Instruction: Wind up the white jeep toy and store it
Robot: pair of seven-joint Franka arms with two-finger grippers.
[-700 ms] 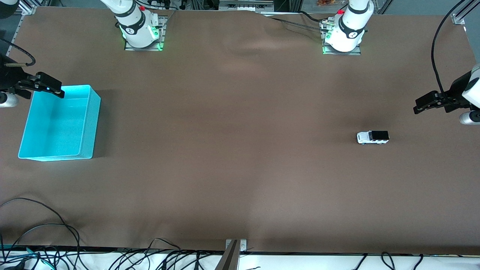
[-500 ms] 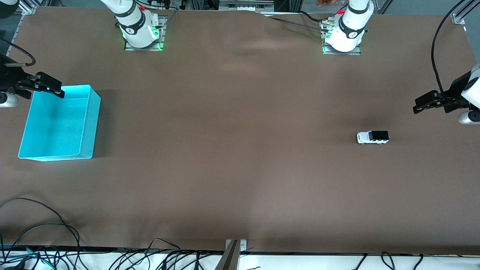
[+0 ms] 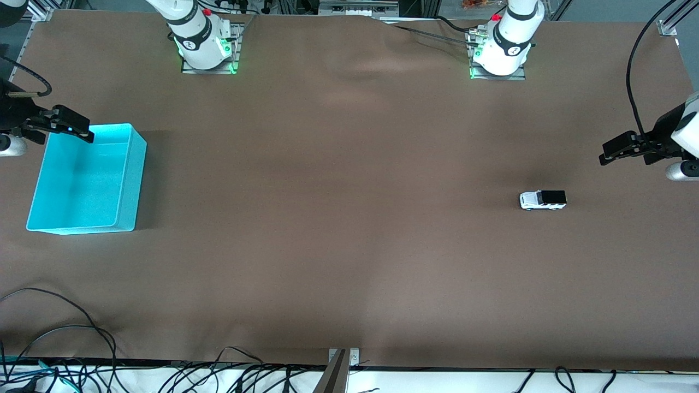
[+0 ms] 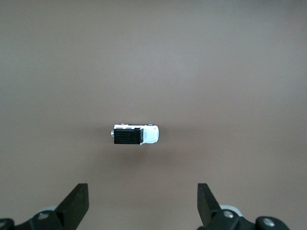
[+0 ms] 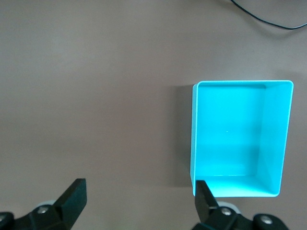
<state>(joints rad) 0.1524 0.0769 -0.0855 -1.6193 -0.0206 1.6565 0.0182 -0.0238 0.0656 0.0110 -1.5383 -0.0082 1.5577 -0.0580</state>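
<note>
Judging by the layout, we are only at the approach: the white jeep toy point(image 3: 543, 200) sits untouched on the table toward the left arm's end, well apart from the turquoise bin point(image 3: 132, 180). Our left gripper point(image 4: 142, 207) hangs fingers wide near the jeep and must descend to straddle it, while the right gripper point(image 5: 139, 203) waits, fingers wide, at the bin's corner.

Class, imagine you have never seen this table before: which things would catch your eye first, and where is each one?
The bright turquoise bin stands out most, open and empty at the right arm's end of the table, with the open right gripper over its rim. Next comes the small white jeep toy, alone on the brown tabletop toward the left arm's end, with the open left gripper hanging in the air close by.
</note>
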